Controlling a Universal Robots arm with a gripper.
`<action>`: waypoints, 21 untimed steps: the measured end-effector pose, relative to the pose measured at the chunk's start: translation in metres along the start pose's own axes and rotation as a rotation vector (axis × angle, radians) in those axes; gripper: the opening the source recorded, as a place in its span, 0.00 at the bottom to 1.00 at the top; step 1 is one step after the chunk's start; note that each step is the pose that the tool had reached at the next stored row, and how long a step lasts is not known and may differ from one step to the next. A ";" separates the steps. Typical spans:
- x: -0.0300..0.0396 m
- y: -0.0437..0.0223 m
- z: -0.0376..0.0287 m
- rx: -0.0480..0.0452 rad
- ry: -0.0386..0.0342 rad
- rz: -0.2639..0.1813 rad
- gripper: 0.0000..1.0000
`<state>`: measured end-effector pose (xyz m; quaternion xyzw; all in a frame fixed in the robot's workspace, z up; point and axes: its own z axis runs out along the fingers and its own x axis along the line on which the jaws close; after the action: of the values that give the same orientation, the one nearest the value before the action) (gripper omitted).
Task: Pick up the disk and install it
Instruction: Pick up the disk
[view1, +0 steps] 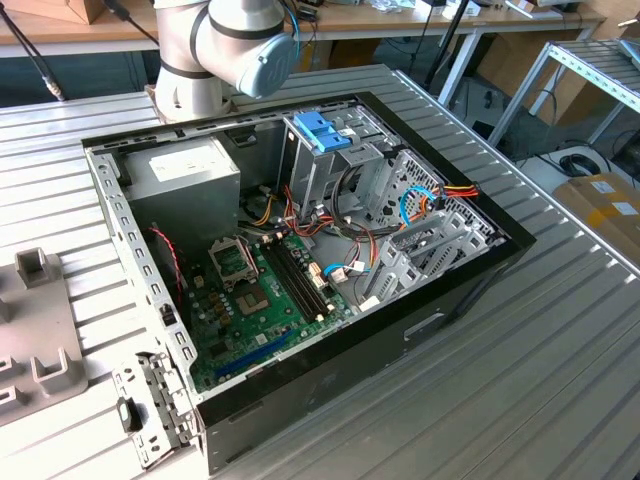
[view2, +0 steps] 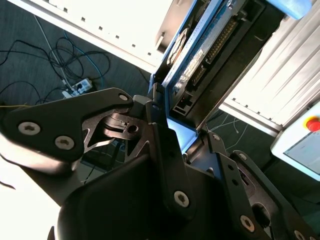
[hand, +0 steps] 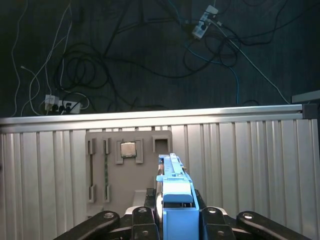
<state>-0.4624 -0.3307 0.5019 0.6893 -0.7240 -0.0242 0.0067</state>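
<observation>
On the ribbed table (view1: 560, 330) your computer case (view1: 440, 310) lies open on its side, so its drive cage (view1: 330, 175) faces upward. Outside the case, above the grey parts tray (hand: 100, 175), the disk (hand: 172, 182) is clamped edge-on in your closed gripper (view2: 177, 127), probably to suit slotting.

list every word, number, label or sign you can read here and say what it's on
None of the print can be read.
White sticker on the power supply box: print too small.
The disk: seen edge-on in the first wrist view, nothing legible.
Label on the cardboard box: blurred.
Motherboard: markings too small.
Panel by the red button: no legible marking.
</observation>
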 end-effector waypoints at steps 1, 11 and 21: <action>0.0000 -0.0009 0.0000 0.0001 0.0002 0.000 0.37; -0.0002 -0.0048 -0.0002 0.0000 0.0011 0.000 0.37; -0.0004 -0.0082 -0.0003 0.0001 0.0014 0.000 0.37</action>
<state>-0.4542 -0.3307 0.5019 0.6893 -0.7240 -0.0237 0.0071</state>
